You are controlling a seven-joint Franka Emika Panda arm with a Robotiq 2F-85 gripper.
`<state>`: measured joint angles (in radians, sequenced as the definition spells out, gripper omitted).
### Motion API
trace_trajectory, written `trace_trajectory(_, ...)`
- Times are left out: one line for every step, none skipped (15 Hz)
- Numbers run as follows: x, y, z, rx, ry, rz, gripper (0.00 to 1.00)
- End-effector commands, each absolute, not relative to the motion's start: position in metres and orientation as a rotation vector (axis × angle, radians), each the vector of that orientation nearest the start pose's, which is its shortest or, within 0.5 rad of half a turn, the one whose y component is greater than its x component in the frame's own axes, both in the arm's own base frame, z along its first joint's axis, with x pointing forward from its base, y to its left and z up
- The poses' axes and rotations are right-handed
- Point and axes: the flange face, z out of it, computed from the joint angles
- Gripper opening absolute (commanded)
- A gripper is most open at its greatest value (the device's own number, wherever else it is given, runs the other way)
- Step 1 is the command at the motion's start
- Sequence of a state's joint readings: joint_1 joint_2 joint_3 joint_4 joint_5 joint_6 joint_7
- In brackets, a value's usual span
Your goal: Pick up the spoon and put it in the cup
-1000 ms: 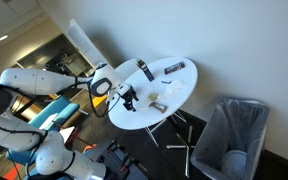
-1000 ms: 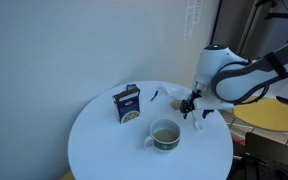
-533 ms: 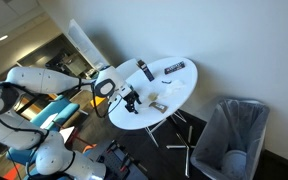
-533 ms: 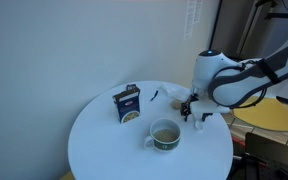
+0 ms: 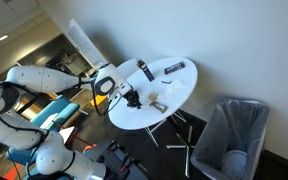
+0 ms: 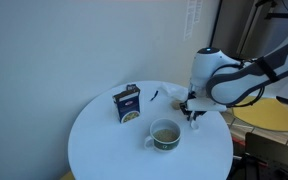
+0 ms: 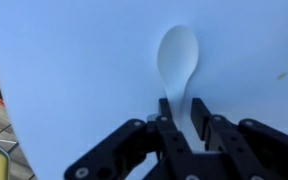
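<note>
In the wrist view a white spoon (image 7: 177, 60) lies on the white round table (image 7: 74, 70), bowl pointing away and handle running back between my fingers. The gripper (image 7: 182, 104) is closing on that handle, low over the tabletop. In both exterior views the gripper (image 6: 191, 107) (image 5: 132, 99) sits at the table's edge; the spoon is too small to make out in the first, but shows as a small white shape under the fingers in the second. The squat grey-green cup (image 6: 165, 135) (image 5: 155, 103) stands upright on the table (image 6: 104, 150), a short way from the gripper.
A blue box (image 6: 128, 103) stands upright near the cup, and a dark object (image 6: 173, 93) lies behind the gripper. A slim dark cylinder (image 5: 144, 70) and a flat package (image 5: 174, 68) sit at the far side. A bin (image 5: 229, 135) stands on the floor.
The jaws are closing from wide open onto the spoon's handle. The arm has lowered slightly and stayed at the same spot by the table's edge.
</note>
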<state>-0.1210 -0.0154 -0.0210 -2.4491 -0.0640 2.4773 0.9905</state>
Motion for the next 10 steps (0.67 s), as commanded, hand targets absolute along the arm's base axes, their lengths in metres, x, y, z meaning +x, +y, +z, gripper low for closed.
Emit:
trace_trajectory(0.476, -0.066, 0.318, -2.7, 1.637, -0.106, 0.01)
trace_trajectory(0.474, -0.064, 0.323, -2.704, 1.624, -0.114, 0.0)
trace_trajectory(0.47, -0.06, 0.332, -2.714, 1.598, -0.135, 0.03)
trace_trajectory(0.467, -0.057, 0.34, -2.721, 1.58, -0.16, 0.04)
trace_trajectory(0.461, -0.052, 0.353, -2.728, 1.557, -0.201, 0.04)
trace_trajectory(0.456, -0.048, 0.366, -2.739, 1.532, -0.241, 0.04)
trace_trajectory(0.451, -0.043, 0.382, -2.76, 1.496, -0.293, 0.04)
trace_trajectory(0.447, -0.038, 0.395, -2.776, 1.455, -0.346, 0.04)
trace_trajectory(0.443, -0.031, 0.411, -2.793, 1.414, -0.415, 0.04)
trace_trajectory(0.44, -0.025, 0.425, -2.804, 1.377, -0.488, 0.04)
